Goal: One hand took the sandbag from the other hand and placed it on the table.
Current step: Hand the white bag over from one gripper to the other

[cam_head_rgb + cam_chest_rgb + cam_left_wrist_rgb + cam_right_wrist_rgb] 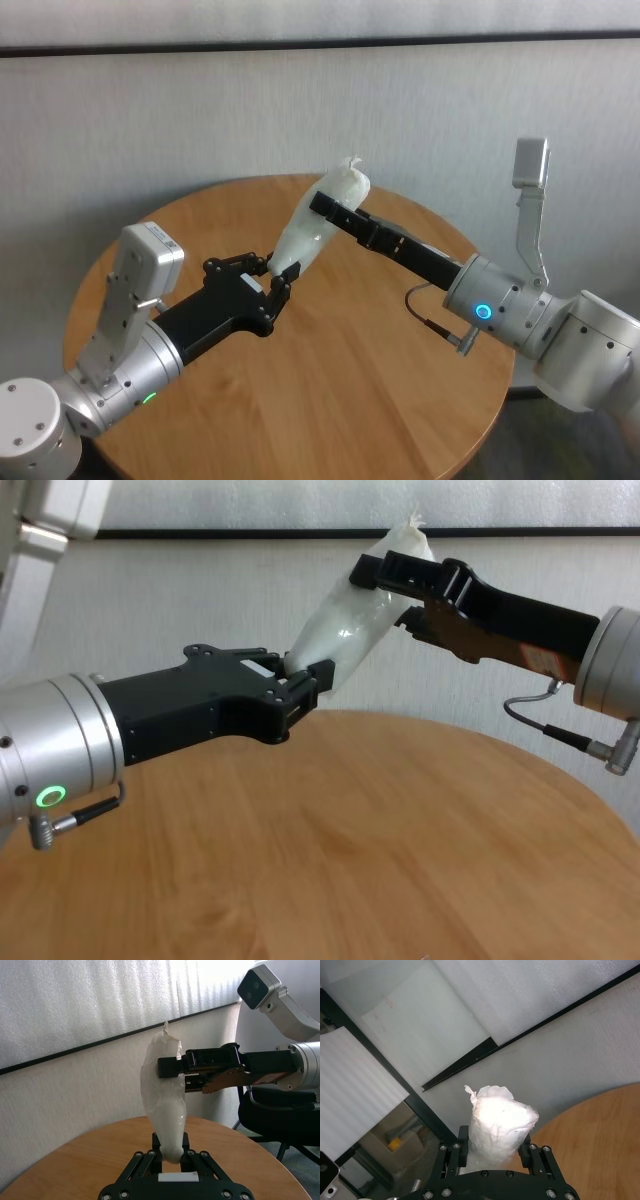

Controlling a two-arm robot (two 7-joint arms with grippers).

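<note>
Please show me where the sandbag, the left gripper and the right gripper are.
sandbag [318,218], head view, its middle.
left gripper [310,687], chest view, fingertips at the bag's lower end.
right gripper [169,1066], left wrist view, fingertips at the bag's top.

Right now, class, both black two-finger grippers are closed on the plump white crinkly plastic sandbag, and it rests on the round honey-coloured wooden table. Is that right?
One detail is wrong: the white plastic sandbag does not rest on the round wooden table. The chest view shows it held in the air above the tabletop. The rest stands: the left gripper is closed on its lower end and the right gripper near its tied tip.
</note>
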